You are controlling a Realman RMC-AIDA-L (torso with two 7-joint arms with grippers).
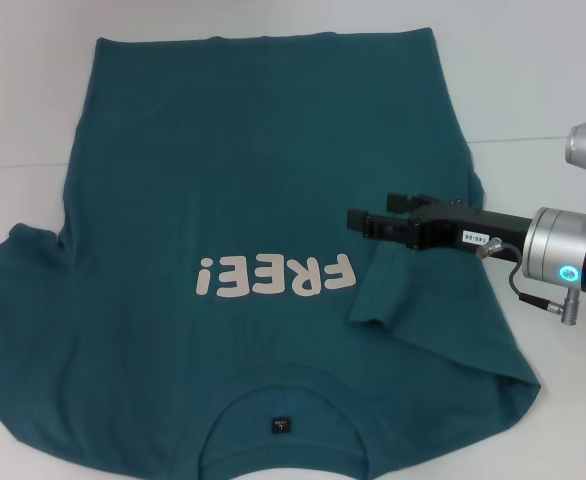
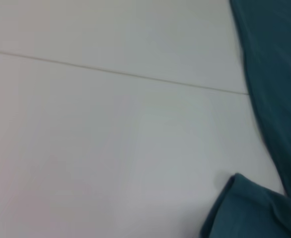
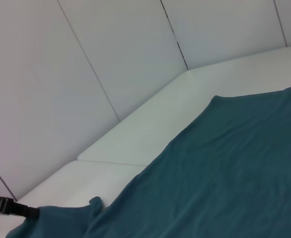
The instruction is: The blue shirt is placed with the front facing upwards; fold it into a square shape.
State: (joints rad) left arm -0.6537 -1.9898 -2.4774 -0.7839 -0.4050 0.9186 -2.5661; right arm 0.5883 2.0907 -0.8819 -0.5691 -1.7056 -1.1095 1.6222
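Teal blue shirt (image 1: pixel 223 170) sleeve bunched under our right end effector (image 1: pixel 358 220); gripper open, not holding it. Sleeve may spring back, skewing fold.

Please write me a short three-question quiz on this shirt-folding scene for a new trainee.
1. True or false: the blue shirt lies with its "FREE!" print facing up.
2. Which sleeve has been folded in over the shirt's body? A) the one on the robot's left B) the one on the robot's right C) both
3. Fill in: in the head view, the right gripper is above the ____, just beside the print.

Key
1. True.
2. B. The right-side sleeve lies folded inward; the left one still spreads out on the white table.
3. Shirt.
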